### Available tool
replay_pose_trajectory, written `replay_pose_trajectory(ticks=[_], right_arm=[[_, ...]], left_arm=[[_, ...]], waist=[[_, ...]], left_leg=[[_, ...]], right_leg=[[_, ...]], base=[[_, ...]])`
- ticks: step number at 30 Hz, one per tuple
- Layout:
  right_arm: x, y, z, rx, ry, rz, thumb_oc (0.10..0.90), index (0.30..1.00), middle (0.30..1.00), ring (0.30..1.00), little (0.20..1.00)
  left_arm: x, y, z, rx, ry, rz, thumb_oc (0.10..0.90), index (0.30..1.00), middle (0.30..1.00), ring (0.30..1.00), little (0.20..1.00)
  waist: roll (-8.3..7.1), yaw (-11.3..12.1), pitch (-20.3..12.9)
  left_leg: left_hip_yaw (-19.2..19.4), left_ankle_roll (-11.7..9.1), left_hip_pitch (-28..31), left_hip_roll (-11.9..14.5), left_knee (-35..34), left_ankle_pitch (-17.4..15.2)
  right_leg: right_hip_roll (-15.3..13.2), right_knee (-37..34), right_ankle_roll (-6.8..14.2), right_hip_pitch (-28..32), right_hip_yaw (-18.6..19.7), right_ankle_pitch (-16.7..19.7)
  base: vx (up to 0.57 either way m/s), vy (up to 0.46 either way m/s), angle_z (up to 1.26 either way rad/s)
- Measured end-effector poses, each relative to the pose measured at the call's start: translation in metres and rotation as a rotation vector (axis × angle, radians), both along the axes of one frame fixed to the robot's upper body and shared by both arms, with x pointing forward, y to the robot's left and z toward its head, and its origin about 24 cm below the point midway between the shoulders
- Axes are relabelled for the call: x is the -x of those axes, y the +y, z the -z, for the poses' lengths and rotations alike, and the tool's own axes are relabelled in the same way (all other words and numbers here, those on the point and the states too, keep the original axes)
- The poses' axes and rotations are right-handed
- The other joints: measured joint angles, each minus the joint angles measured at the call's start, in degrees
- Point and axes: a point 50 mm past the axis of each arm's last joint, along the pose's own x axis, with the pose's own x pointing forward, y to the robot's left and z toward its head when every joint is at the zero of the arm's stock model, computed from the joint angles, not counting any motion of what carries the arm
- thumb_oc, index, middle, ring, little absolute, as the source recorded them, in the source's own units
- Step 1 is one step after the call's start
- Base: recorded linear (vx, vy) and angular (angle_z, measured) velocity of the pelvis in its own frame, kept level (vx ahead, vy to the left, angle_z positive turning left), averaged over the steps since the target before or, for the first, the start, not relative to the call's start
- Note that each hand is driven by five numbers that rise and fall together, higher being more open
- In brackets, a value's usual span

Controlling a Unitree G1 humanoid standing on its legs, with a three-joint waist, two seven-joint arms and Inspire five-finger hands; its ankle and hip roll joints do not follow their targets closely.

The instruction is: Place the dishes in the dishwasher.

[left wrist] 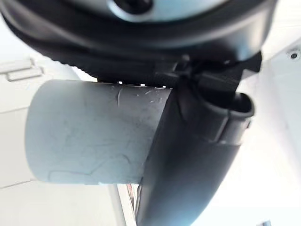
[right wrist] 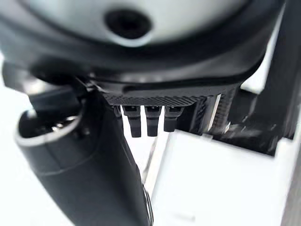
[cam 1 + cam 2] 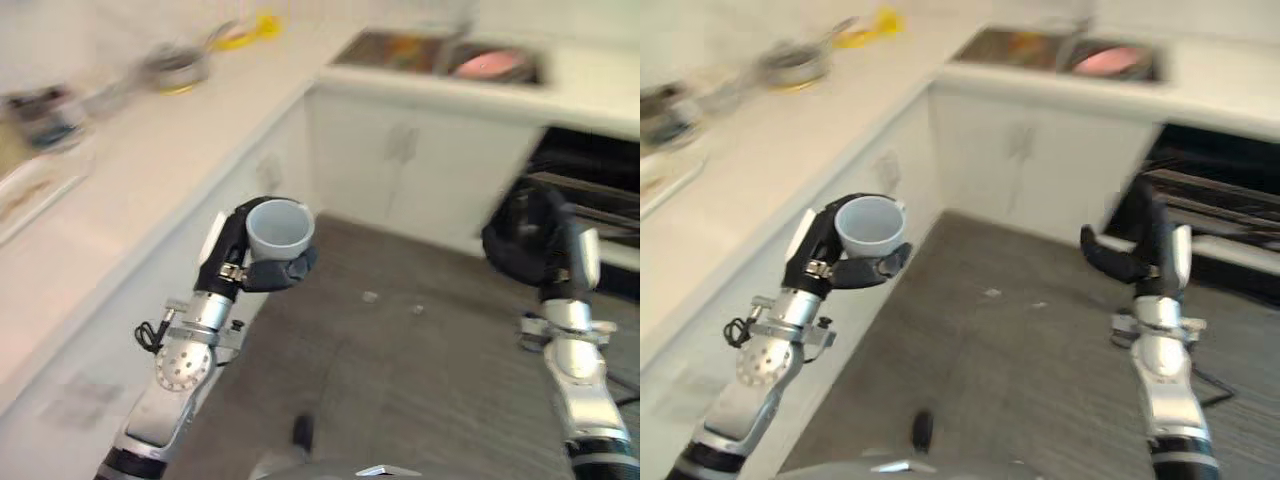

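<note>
A pale grey cup (image 3: 280, 228) is held upright above the floor, mouth up, with my left hand (image 3: 232, 262) shut on it; the thumb (image 1: 188, 155) presses along the cup's side (image 1: 94, 132). My right hand (image 3: 1145, 245) is raised at the right with straight fingers and the thumb spread, holding nothing. It hangs just in front of the dark open dishwasher (image 3: 1225, 195), whose racks show behind it. A pink dish (image 3: 490, 64) lies in the sink (image 3: 395, 50) at the back.
A white counter (image 3: 130, 190) runs along the left, carrying a pot (image 3: 175, 68), a yellow item (image 3: 250, 30) and a tray (image 3: 30, 195). White cabinet doors (image 3: 410, 170) stand under the sink. Grey floor (image 3: 400, 380) lies between the arms.
</note>
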Motion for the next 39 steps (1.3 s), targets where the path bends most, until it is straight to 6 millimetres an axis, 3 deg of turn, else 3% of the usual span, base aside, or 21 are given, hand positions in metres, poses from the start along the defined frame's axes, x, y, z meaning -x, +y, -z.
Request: replay_pose_trajectory(ticks=[2,5,6,7,8,10,12,14,17,20,21,23,24,25,26,27,30,33,35,37,39], right_arm=[[0.003,-0.013,-0.018,0.068,-0.045,0.044,0.8,0.9,0.9,0.9,0.9],[0.0,0.007,-0.01,-0.007,-0.05,0.012,0.8,0.9,0.9,0.9,0.9],[0.002,0.037,0.009,-0.08,0.02,-0.097,0.8,0.9,0.9,0.9,0.9],[0.002,0.045,0.009,-0.074,0.027,-0.157,0.8,0.9,0.9,0.9,0.9],[0.003,0.042,-0.004,0.0,0.007,-0.215,0.8,0.9,0.9,0.9,0.9],[-0.006,0.058,-0.01,0.03,-0.029,-0.299,0.8,0.9,0.9,0.9,0.9],[-0.006,0.061,-0.017,0.048,-0.053,-0.331,0.8,0.9,0.9,0.9,0.9],[-0.006,0.057,-0.019,0.064,-0.046,-0.337,0.8,0.9,0.9,0.9,0.9],[-0.003,0.049,-0.018,0.068,-0.036,-0.3,0.8,0.9,0.9,0.9,0.9],[-0.003,0.049,-0.018,0.07,-0.038,-0.302,0.8,0.9,0.9,0.9,0.9],[0.0,0.047,-0.016,0.069,-0.025,-0.297,0.8,0.9,0.9,0.9,0.9],[0.003,0.047,-0.014,0.068,-0.017,-0.298,0.8,0.9,0.9,0.9,0.9],[0.0,0.045,-0.013,0.076,-0.015,-0.297,0.8,0.9,0.9,0.9,0.9],[-0.001,0.042,-0.008,0.068,0.01,-0.281,0.8,0.9,0.9,0.9,0.9],[-0.002,0.042,-0.005,0.053,0.019,-0.281,0.8,0.9,0.9,0.9,0.9],[-0.003,0.043,-0.007,0.048,0.013,-0.291,0.8,0.9,0.9,0.9,0.9],[-0.017,0.048,-0.033,0.067,-0.1,-0.319,0.8,0.9,0.9,0.9,0.9],[-0.021,0.054,-0.044,0.051,-0.156,-0.334,0.8,0.9,0.9,0.9,0.9],[-0.023,0.056,-0.052,0.04,-0.208,-0.346,0.8,0.9,0.9,0.9,0.9],[-0.027,0.059,-0.049,0.035,-0.191,-0.354,0.8,0.9,0.9,0.9,0.9],[-0.026,0.063,-0.041,0.027,-0.162,-0.372,0.8,0.9,0.9,0.9,0.9]], left_arm=[[-0.002,-0.004,-0.003,0.031,-0.026,-0.003,0.4,0.3,0.3,0.3,0.3],[-0.012,-0.009,-0.01,0.014,-0.044,0.031,0.4,0.3,0.3,0.3,0.3],[-0.019,-0.013,-0.015,-0.022,-0.05,0.083,0.4,0.3,0.3,0.3,0.3],[-0.017,-0.017,-0.012,-0.005,-0.047,0.091,0.4,0.3,0.3,0.3,0.3],[-0.018,-0.026,-0.013,0.014,-0.055,0.117,0.4,0.3,0.3,0.3,0.3],[-0.017,-0.02,-0.017,-0.008,-0.074,0.104,0.4,0.3,0.3,0.3,0.3],[-0.021,-0.023,-0.021,0.001,-0.093,0.113,0.4,0.3,0.3,0.3,0.3],[-0.025,-0.028,-0.024,0.019,-0.105,0.125,0.4,0.3,0.3,0.3,0.3],[-0.031,-0.032,-0.016,0.04,-0.079,0.125,0.4,0.3,0.3,0.3,0.3],[-0.032,-0.03,-0.012,0.033,-0.061,0.118,0.4,0.3,0.3,0.3,0.3],[-0.032,-0.031,-0.009,0.035,-0.05,0.113,0.4,0.3,0.3,0.3,0.3],[-0.03,-0.033,-0.008,0.044,-0.05,0.112,0.4,0.3,0.3,0.3,0.3],[-0.024,-0.036,-0.002,0.091,-0.043,0.099,0.4,0.3,0.3,0.3,0.3],[-0.021,-0.04,0.004,0.116,-0.024,0.106,0.4,0.3,0.3,0.3,0.3],[-0.022,-0.041,0.003,0.112,-0.027,0.112,0.4,0.3,0.3,0.3,0.3],[-0.021,-0.04,0.005,0.11,-0.022,0.108,0.4,0.3,0.3,0.3,0.3],[-0.018,-0.032,0.006,0.095,-0.017,0.078,0.4,0.3,0.3,0.3,0.3],[-0.013,-0.031,0.009,0.103,-0.011,0.069,0.4,0.3,0.3,0.3,0.3],[-0.011,-0.03,0.008,0.112,-0.023,0.066,0.4,0.3,0.3,0.3,0.3],[-0.012,-0.029,0.01,0.109,-0.017,0.059,0.4,0.3,0.3,0.3,0.3],[-0.01,-0.027,0.015,0.109,0.005,0.046,0.4,0.3,0.3,0.3,0.3]], waist=[[3.28,-1.5,-1.6],[2.41,-4.7,-0.4],[-1.34,-6.0,2.8],[0.51,-4.3,2.7],[6.47,-3.8,2.5],[3.8,-2.7,2.4],[5.05,-5.2,2.7],[7.83,-5.7,3.6],[7.99,-8.1,3.6],[8.0,-7.8,3.7],[6.96,-9.7,3.0],[5.97,-9.3,1.5],[7.67,-9.5,-0.9],[7.96,-8.0,-1.4],[5.05,-5.7,-0.7],[3.44,-4.3,-1.0],[0.68,-1.6,0.3],[-0.09,-1.4,1.2],[1.44,-0.1,1.1],[1.85,0.7,2.4],[1.37,1.7,2.7]], left_leg=[[1.1,2.2,-0.7,1.7,-1.9,-4.0],[7.0,2.9,0.1,1.0,0.5,-6.4],[9.5,1.8,-9.4,-0.2,22.7,-9.5],[11.2,1.5,-8.4,2.8,13.4,-9.4],[9.8,2.9,-7.1,8.9,4.1,-1.0],[15.3,5.3,-5.2,4.9,4.0,-6.3],[15.2,5.9,-4.6,3.2,0.4,-6.3],[15.6,7.1,-1.0,2.5,-5.6,-2.9],[15.9,8.0,2.7,-0.2,-8.5,-4.0],[16.7,7.7,5.2,-0.5,-10.0,-3.9],[15.6,5.4,8.3,-1.4,-10.1,-6.2],[15.4,5.0,10.6,-1.7,-10.1,-7.3],[15.2,1.6,13.0,1.0,-10.0,-9.4],[15.6,-0.5,12.3,3.7,-3.5,-8.7],[14.8,-2.0,5.5,4.9,14.1,-10.0],[13.9,-1.9,-0.1,5.9,24.4,-9.2],[12.5,-3.1,-10.8,6.6,35.6,-9.0],[14.3,-3.8,-11.9,3.9,27.6,-9.1],[20.3,0.2,-12.5,3.4,8.0,-6.5],[19.4,2.3,-11.9,1.0,-4.1,-2.0],[15.4,4.0,-11.7,-2.0,-5.3,0.7]], right_leg=[[0.9,1.1,2.6,-2.7,-0.2,-0.3],[0.4,9.8,9.2,-9.0,-3.0,2.1],[-0.7,16.6,5.9,-10.6,-3.5,10.1],[-1.0,19.9,10.6,-13.7,-9.5,11.0],[1.3,20.4,12.1,-14.6,-18.0,8.0],[-8.6,16.8,10.8,-16.5,-33.2,3.7],[-6.6,9.6,9.3,-17.4,-32.5,2.2],[-3.1,-6.3,7.7,-15.9,-32.8,3.9],[-6.4,-16.5,7.8,-16.3,-32.6,12.6],[-7.8,-18.3,9.0,-18.0,-33.4,16.7],[-8.4,-16.8,9.1,-17.0,-30.1,18.9],[-8.3,-15.9,8.8,-15.7,-29.0,19.1],[-5.6,-13.9,4.6,-14.3,-31.1,20.7],[-2.6,-11.9,0.1,-12.3,-32.0,17.7],[-3.3,-11.0,-2.6,-11.1,-31.1,16.9],[-3.3,-11.5,-3.6,-10.0,-31.2,15.9],[-2.7,-11.7,-5.2,-7.7,-29.7,13.8],[-1.6,-14.4,-1.5,-1.9,-29.9,11.2],[1.4,-16.4,0.9,-0.7,-28.1,9.6],[4.0,-17.8,0.9,3.1,-27.6,9.6],[5.0,-17.7,1.0,5.5,-26.8,9.6]], base=[[0.23,0.16,-1.68],[0.14,0.13,-1.33],[0.17,0.279,-1.84],[0.22,0.234,-2.15],[0.15,0.156,-2.01],[0.17,0.022,-1.55],[0.32,-0.096,-0.59],[0.3,-0.117,-0.5],[0.29,-0.093,-0.05],[0.3,-0.171,-0.06],[0.24,-0.244,0.37],[0.29,-0.297,0.26],[0.29,-0.491,0.09],[0.35,-0.603,-0.13],[0.31,-0.546,-0.18],[0.19,-0.225,-0.22],[0.18,-0.088,-0.35],[0.34,0.024,-0.19],[0.42,0.108,-0.48],[0.23,0.054,-0.36],[0.21,0.091,-0.48]])
